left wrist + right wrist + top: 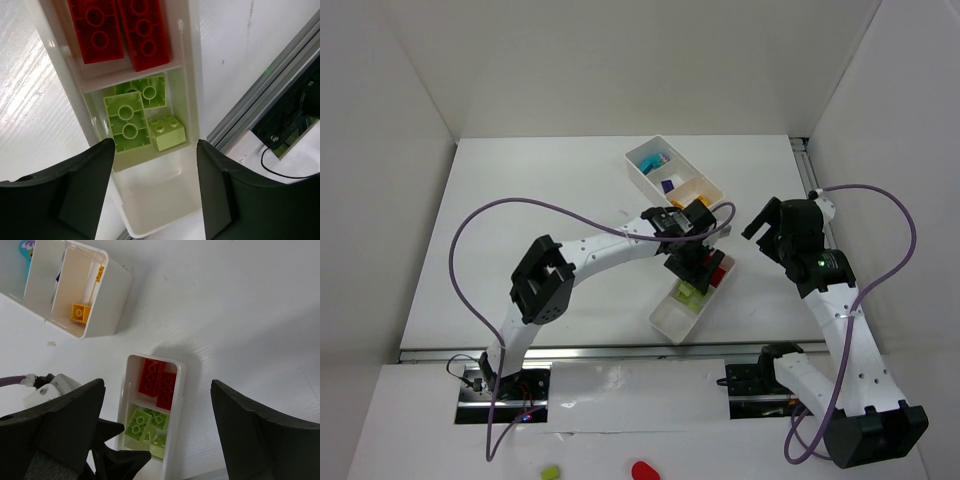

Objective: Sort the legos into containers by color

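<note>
The near white tray (670, 320) holds two red bricks (120, 30) in one compartment and several lime green bricks (132, 117) in the middle one; its end compartment (160, 190) holds nothing. My left gripper (155, 192) hovers open and empty above this tray (692, 265). My right gripper (765, 235) is open and empty, raised to the right of the tray, which lies between its fingers in the right wrist view (179, 405). The far tray (632, 162) holds teal (648, 161), purple (667, 185) and orange-yellow (80, 311) bricks.
An aluminium rail (620, 352) runs along the table's near edge, close to the near tray's end (260, 100). Purple cables loop from both arms. White walls enclose the table. A lime piece (551, 471) and a red piece (643, 469) lie below the rail, off the table.
</note>
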`<state>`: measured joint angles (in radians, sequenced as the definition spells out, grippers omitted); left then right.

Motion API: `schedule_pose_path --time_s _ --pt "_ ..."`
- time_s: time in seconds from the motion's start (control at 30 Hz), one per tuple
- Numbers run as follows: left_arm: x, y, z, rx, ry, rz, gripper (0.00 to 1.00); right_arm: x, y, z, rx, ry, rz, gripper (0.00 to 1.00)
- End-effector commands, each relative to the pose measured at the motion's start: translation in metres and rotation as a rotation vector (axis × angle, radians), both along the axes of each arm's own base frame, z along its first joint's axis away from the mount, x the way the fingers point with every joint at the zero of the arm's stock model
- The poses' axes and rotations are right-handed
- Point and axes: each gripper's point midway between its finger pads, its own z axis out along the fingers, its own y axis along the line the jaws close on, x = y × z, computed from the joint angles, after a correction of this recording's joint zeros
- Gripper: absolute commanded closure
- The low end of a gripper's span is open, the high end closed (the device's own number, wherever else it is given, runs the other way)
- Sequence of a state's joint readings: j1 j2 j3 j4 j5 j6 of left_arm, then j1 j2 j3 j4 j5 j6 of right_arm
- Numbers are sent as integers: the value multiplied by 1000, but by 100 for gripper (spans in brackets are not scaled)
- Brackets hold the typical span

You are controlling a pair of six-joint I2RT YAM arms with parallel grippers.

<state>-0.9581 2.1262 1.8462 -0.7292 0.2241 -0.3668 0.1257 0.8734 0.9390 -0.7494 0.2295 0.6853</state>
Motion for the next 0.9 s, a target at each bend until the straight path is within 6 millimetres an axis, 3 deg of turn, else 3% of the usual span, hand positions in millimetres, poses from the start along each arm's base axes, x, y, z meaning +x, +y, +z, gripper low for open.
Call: schedule_pose_path --time_s 0.0,0.03,0.1,0.27,0.33,0.37,0.4,0.43,0.5,0.53,0.6,0.63,0.73,0.77,0.87 --pt "5 -3 36 -37 -60 -5 24 0 -6 13 -25 -39 -17 7" --pt "7 -3 56 -59 -92 4 24 1 -7 13 -24 -41 -31 6" --pt "7 5 66 -52 -112 4 20 0 -10 17 -31 -43 -41 4" --pt "6 24 123 -106 -186 13 20 -2 -25 33 -72 -67 -115 0" --pt "13 49 133 -96 -196 59 20 -5 -32 36 -97 -64 -145 0" --pt "19 58 125 -61 -198 74 20 -3 -33 39 -104 -65 -154 0" --pt "23 72 134 -58 -216 103 20 -4 -36 34 -116 -42 -162 0" --pt "42 96 134 -25 -238 177 20 -2 -39 31 -134 -20 -177 0" --pt "56 132 127 19 -226 258 20 -3 -43 23 -153 29 -195 0" --pt "79 167 136 21 -247 361 20 -1 -46 20 -162 51 -219 0" --pt "93 204 137 21 -234 452 20 2 -47 15 -167 70 -230 0" --pt "111 235 142 8 -234 556 20 5 -49 15 -180 77 -240 0" --pt "126 280 161 -23 -282 689 19 5 -53 14 -202 89 -259 0" --pt "134 305 165 -21 -289 773 19 5 -55 15 -219 101 -260 0" --pt "142 338 172 -35 -296 892 19 7 -54 10 -228 111 -240 0"
